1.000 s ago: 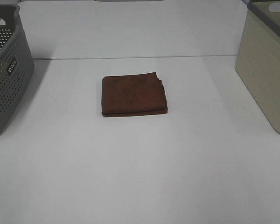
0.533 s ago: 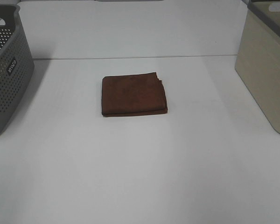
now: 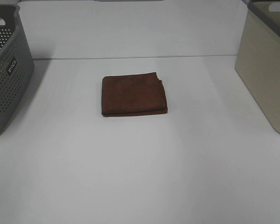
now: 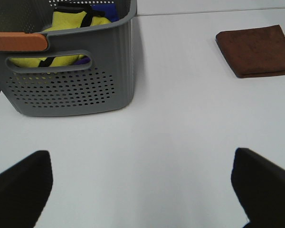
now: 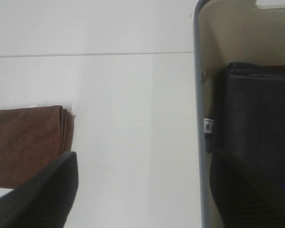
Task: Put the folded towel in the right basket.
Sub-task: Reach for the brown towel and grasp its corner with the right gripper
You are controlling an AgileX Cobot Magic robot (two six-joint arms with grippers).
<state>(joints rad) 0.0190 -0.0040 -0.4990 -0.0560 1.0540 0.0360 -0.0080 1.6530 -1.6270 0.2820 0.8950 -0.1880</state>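
Observation:
A folded brown towel (image 3: 134, 95) lies flat in the middle of the white table; it also shows in the left wrist view (image 4: 256, 50) and the right wrist view (image 5: 26, 142). The right basket (image 3: 266, 70) is beige with a grey rim and stands at the table's right edge. Neither gripper shows in the exterior high view. My left gripper (image 4: 142, 190) is open and empty, over bare table near the grey basket, far from the towel. My right gripper (image 5: 142, 190) is open and empty, its fingers straddling the beige basket's near wall (image 5: 199, 118).
A grey perforated basket (image 3: 7, 70) stands at the left edge, holding yellow and blue fabric (image 4: 71, 23). The beige basket holds a dark folded cloth (image 5: 256, 114). A seam (image 3: 130, 57) runs across the table behind the towel.

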